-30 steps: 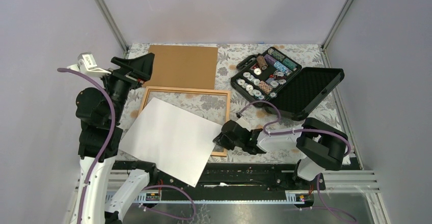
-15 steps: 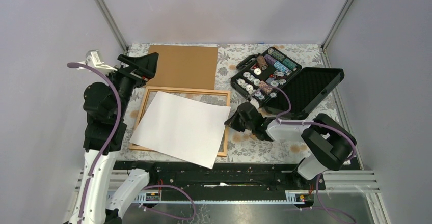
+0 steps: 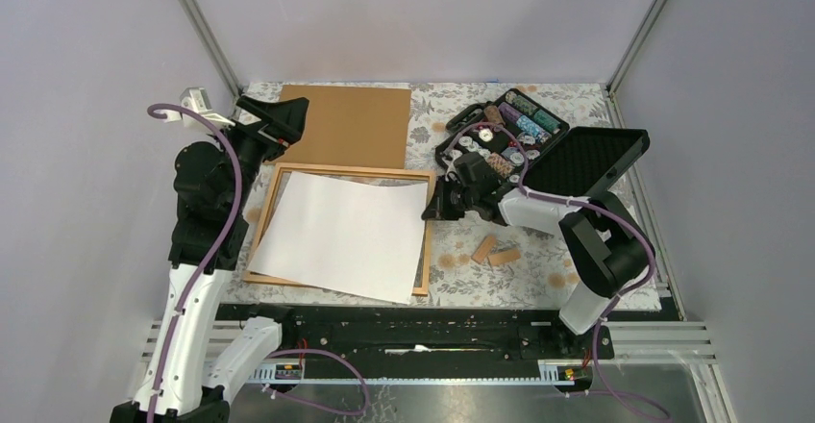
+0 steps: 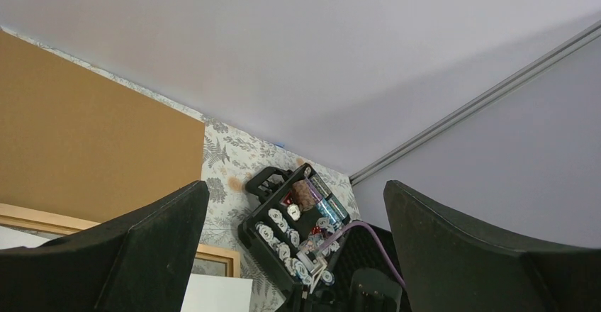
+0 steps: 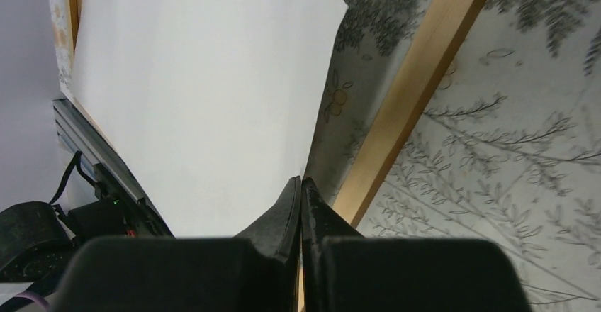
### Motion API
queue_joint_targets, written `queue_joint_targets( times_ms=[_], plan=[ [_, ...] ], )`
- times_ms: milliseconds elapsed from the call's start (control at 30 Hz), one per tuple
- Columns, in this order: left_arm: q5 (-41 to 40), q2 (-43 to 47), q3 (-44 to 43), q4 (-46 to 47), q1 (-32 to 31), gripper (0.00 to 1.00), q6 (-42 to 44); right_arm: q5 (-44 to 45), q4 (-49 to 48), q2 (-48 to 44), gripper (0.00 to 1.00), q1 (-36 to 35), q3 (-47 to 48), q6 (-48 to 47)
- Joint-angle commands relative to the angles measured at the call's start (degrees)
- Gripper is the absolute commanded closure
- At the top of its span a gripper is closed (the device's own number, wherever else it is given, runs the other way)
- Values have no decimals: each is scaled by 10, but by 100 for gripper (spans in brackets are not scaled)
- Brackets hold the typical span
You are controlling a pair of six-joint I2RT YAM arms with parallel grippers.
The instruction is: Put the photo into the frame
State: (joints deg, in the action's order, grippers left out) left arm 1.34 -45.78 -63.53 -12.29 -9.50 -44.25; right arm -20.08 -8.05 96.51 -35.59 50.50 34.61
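The photo (image 3: 341, 236) lies white back up over the frame (image 3: 429, 202), a thin orange-tan wooden border; its near corner overhangs the frame's front rail. My right gripper (image 3: 430, 212) is shut on the photo's right edge, above the frame's right rail. The right wrist view shows the white sheet (image 5: 191, 92), the frame rail (image 5: 418, 92) and my right gripper (image 5: 301, 184) pinching the sheet. My left gripper (image 3: 288, 115) is open and empty, raised by the frame's far left corner over the brown board; the left wrist view shows its spread fingers (image 4: 152, 248).
A plain brown backing board (image 3: 346, 125) lies behind the frame. An open black case (image 3: 577, 168) with poker chips stands at the back right. Two small brown blocks (image 3: 495, 252) lie right of the frame. Side walls stand close on both sides.
My right gripper dragged the photo's right edge up and away, swinging the sheet over the frame. Two brown blocks came into view where the right arm was. My left arm shifted slightly right.
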Motion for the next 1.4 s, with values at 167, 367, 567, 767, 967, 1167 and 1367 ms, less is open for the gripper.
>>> queue_joint_targets(
  times_ms=[167, 367, 567, 767, 967, 1167, 1367],
  plan=[
    [4, 1, 1, 38, -3, 1, 0, -67, 3, 48, 100, 32, 73, -62],
    [4, 1, 6, 40, -2, 1, 0, -93, -66, 76, 100, 32, 73, -14],
    [3, 3, 6, 39, -2, 1, 0, -106, -110, 97, 100, 26, 76, 21],
    [2, 5, 9, 39, -3, 1, 0, -84, -109, 102, 100, 20, 83, 22],
    [0, 8, 8, 37, -3, 1, 1, -6, -130, 63, 100, 20, 38, 38],
    [-2, 10, 7, 34, -3, 1, 2, 29, -125, 40, 100, 20, 16, 33],
    [3, 10, 9, 36, -3, 1, -1, 55, -98, 35, 100, 25, 32, 6]
  ],
)
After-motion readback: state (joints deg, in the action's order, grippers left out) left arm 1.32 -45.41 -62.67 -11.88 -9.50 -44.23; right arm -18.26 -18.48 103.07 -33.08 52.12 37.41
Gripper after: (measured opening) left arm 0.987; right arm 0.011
